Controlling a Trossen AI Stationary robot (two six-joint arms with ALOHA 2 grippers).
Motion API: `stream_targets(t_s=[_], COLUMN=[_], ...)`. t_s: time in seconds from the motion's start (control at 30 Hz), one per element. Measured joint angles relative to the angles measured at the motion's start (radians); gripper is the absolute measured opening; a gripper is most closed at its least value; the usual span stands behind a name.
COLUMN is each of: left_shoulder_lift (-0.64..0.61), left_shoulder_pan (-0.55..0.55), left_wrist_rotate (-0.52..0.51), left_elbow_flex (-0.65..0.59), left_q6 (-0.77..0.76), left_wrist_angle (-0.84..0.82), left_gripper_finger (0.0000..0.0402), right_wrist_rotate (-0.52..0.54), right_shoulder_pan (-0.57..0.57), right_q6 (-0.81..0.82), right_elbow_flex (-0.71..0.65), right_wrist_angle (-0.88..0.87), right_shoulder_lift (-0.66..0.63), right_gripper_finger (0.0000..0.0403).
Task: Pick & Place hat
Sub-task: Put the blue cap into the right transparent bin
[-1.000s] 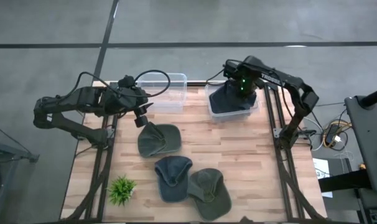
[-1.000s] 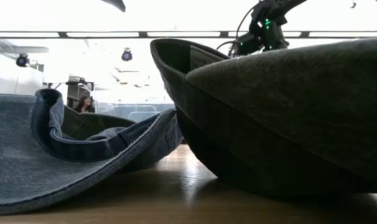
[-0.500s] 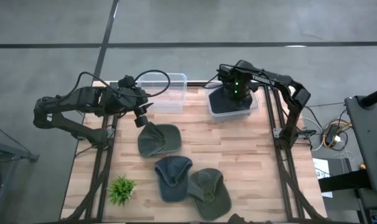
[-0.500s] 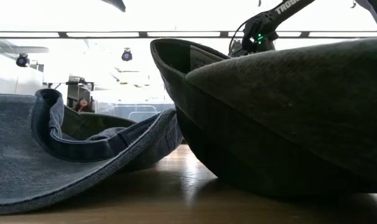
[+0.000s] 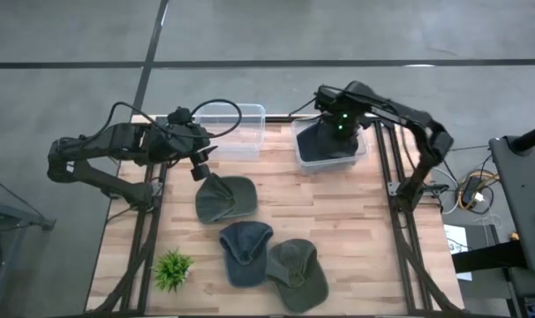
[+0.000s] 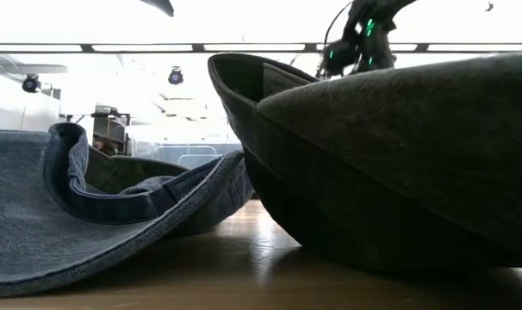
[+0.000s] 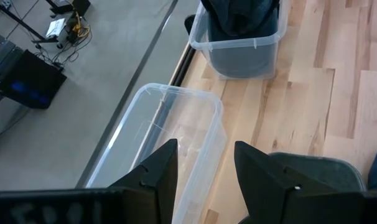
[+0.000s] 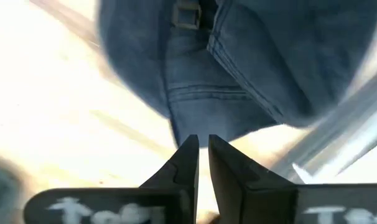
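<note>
Now the blue denim hat (image 5: 325,144) lies crumpled in the right-hand clear bin (image 5: 359,152) at the counter's (image 5: 365,212) far edge. The right pincer (image 5: 337,117), fingers nearly closed and gripping the hat, sits above it, pulled slightly back rightward from half a second ago. The left pincer (image 5: 199,168) waits released beside the green hat (image 5: 228,198).

Wooden table (image 5: 356,230) carries three hats (image 5: 225,198), two bins (image 5: 235,132), a plant (image 5: 172,269).

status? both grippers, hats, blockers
Right gripper shut, gripping hat, over right bin holding denim hat. Left gripper open above green hat. Nothing blocking.
</note>
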Motion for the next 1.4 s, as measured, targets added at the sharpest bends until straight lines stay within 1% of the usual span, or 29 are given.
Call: stream_targets(t_s=[0.1, 0.2, 0.33, 0.43, 0.53, 0.63, 0.73, 0.83, 0.93, 1.03, 1.1, 1.17, 1.3, 1.4], left_shoulder_lift=[0.000, 0.000, 0.000, 0.000, 0.000, 0.000, 0.004, 0.016, 0.043, 0.084, 0.113, 0.142, 0.191, 0.219], left_shoulder_pan=[0.000, 0.000, 0.000, 0.000, 0.000, -0.001, -0.014, -0.047, -0.094, -0.146, -0.176, -0.200, -0.239, -0.283], left_wrist_rotate=[0.013, 0.037, 0.048, 0.048, 0.050, 0.077, 0.110, 0.115, 0.116, 0.117, 0.139, 0.193, 0.354, 0.435], left_elbow_flex=[0.000, 0.000, 0.000, 0.000, 0.000, 0.000, 0.000, 0.000, 0.000, 0.000, 0.000, 0.005, 0.015, 0.013], left_q6=[-0.003, -0.003, -0.014, -0.035, -0.081, -0.153, -0.242, -0.318, -0.377, -0.450, -0.532, -0.649, -0.929, -1.136], left_wrist_angle=[0.000, 0.000, -0.001, -0.001, -0.001, 0.000, -0.001, 0.000, 0.018, 0.025, 0.022, 0.001, -0.065, -0.124], left_gripper_finger=[0.0151, 0.0151, 0.0151, 0.0151, 0.0151, 0.0151, 0.0151, 0.0151, 0.0151, 0.0151, 0.0151, 0.0151, 0.0151, 0.0151], right_wrist_rotate=[0.000, -0.002, -0.001, 0.036, 0.117, 0.207, 0.277, 0.331, 0.391, 0.399, 0.400, 0.402, 0.402, 0.403], right_shoulder_pan=[0.033, 0.099, 0.241, 0.389, 0.549, 0.697, 0.821, 0.909, 0.966, 0.984, 0.989, 0.990, 0.990, 0.990], right_q6=[0.029, 0.086, 0.221, 0.343, 0.456, 0.530, 0.554, 0.535, 0.503, 0.488, 0.488, 0.485, 0.477, 0.462], right_elbow_flex=[0.021, 0.028, 0.028, 0.028, 0.027, 0.026, 0.017, -0.008, -0.049, -0.107, -0.149, -0.184, -0.252, -0.301], right_wrist_angle=[-0.001, 0.000, 0.001, 0.007, 0.038, 0.085, 0.156, 0.242, 0.315, 0.365, 0.378, 0.402, 0.432, 0.479], right_shoulder_lift=[-0.099, -0.208, -0.342, -0.414, -0.451, -0.464, -0.456, -0.435, -0.425, -0.431, -0.444, -0.469, -0.520, -0.564], right_gripper_finger=[0.0034, 0.0034, 0.0034, 0.0034, 0.0034, 0.0034, 0.0034, 0.0034, 0.0034, 0.0034, 0.0034, 0.0034, 0.0034, 0.0034])
